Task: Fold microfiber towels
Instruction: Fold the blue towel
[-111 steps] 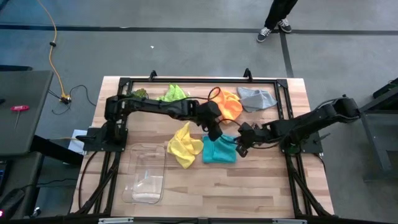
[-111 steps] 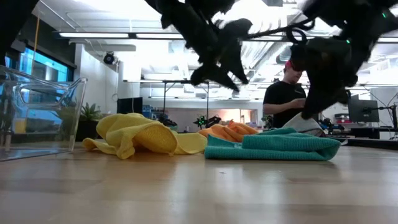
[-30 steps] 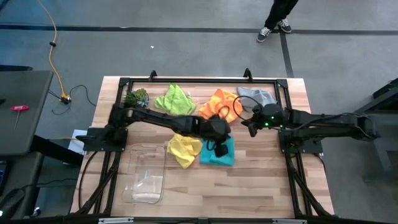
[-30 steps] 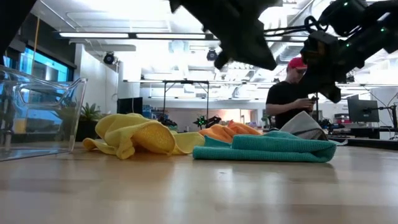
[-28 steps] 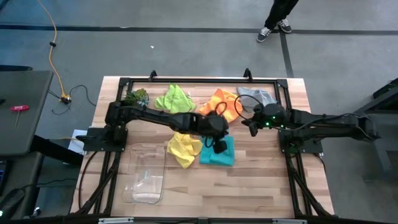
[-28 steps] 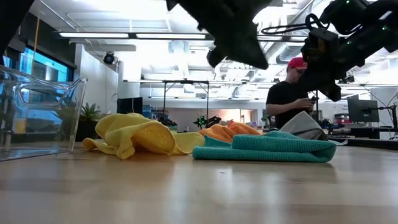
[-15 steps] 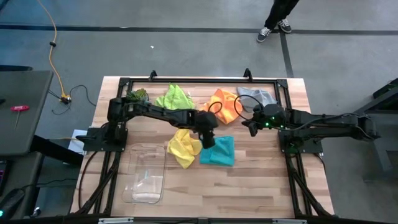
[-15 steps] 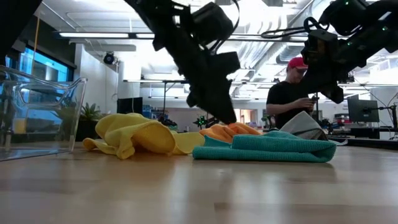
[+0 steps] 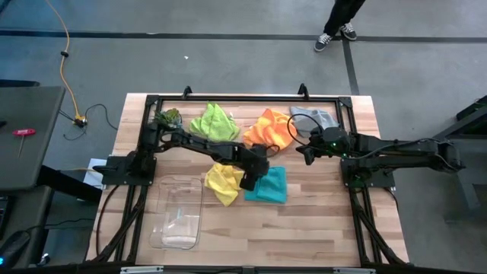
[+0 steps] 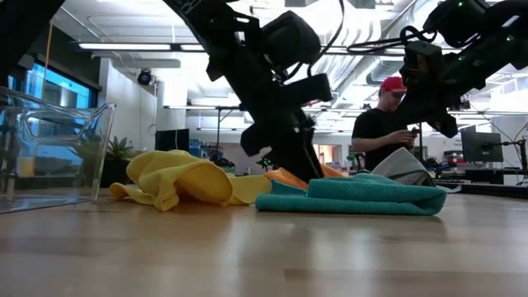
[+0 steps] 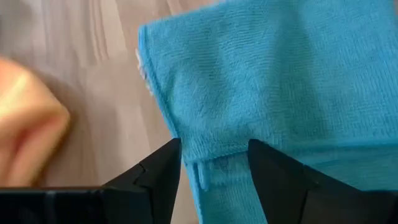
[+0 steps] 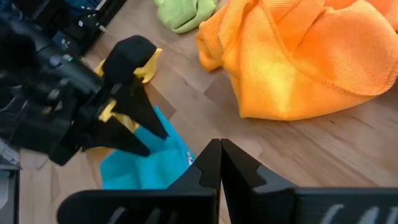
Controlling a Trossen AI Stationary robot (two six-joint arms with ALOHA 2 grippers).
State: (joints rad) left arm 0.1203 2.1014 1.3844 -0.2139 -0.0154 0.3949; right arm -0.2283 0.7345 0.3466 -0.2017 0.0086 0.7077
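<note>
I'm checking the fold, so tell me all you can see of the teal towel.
The teal microfiber towel lies folded in layers on the wooden table, a compact flat shape with fine looped pile and a stitched hem. The yellow towel lies beside it. The left tool, open, straddles its edge.

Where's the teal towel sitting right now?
In the high view the teal towel lies folded near the table's middle, just right of the yellow towel and in front of the orange towel, with the left pincer at its left edge.

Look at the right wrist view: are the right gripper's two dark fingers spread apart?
No, the right gripper has its fingers pressed together, near the orange microfiber towel.
</note>
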